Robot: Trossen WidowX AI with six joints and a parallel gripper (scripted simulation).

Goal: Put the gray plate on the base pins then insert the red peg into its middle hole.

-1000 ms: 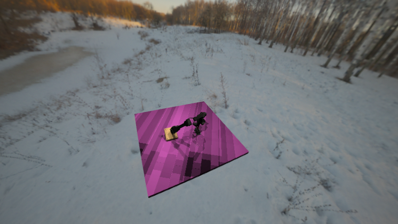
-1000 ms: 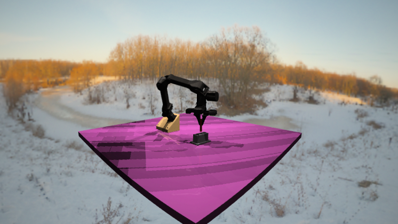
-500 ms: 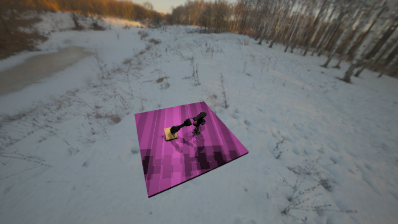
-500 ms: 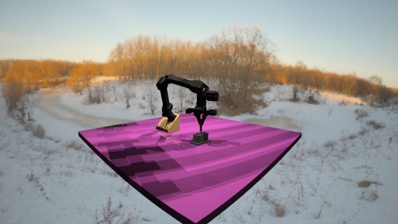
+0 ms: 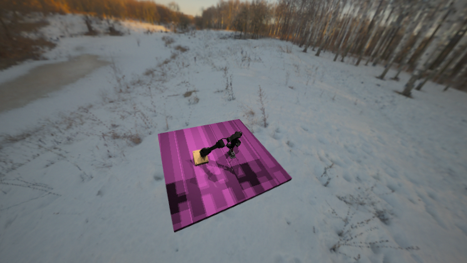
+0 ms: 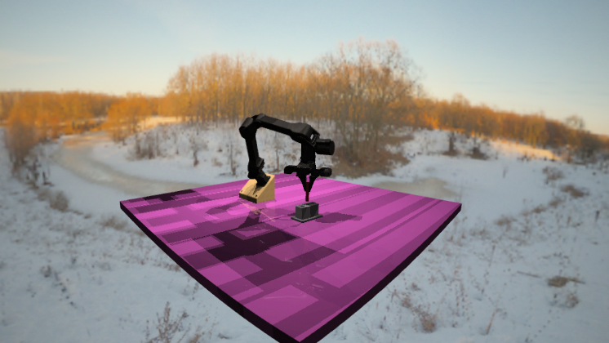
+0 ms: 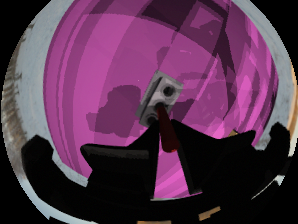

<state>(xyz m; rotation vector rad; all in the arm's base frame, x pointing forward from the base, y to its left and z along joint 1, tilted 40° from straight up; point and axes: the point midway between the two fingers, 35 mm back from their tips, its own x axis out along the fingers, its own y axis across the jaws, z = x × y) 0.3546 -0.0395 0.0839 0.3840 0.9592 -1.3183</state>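
My gripper (image 6: 307,189) (image 7: 164,123) is shut on the red peg (image 6: 307,197) (image 7: 168,141) and holds it upright, pointing down. In the exterior view the peg's lower end is a little above the dark gray base (image 6: 306,212), with a small gap. In the wrist view the gray plate (image 7: 173,84) lies on top of the base and looks flat, with a dark round hole near each end. The peg's far end overlaps the plate's middle, where the middle hole is mostly hidden. In the top view the arm partly hides the stack.
The magenta patterned table top (image 5: 209,196) (image 6: 362,272) carries everything and ends at dark edges. The arm's tan wedge-shaped mount (image 5: 200,158) (image 6: 266,190) stands to the left of the gray base in the exterior view. Arm shadows fall near the base.
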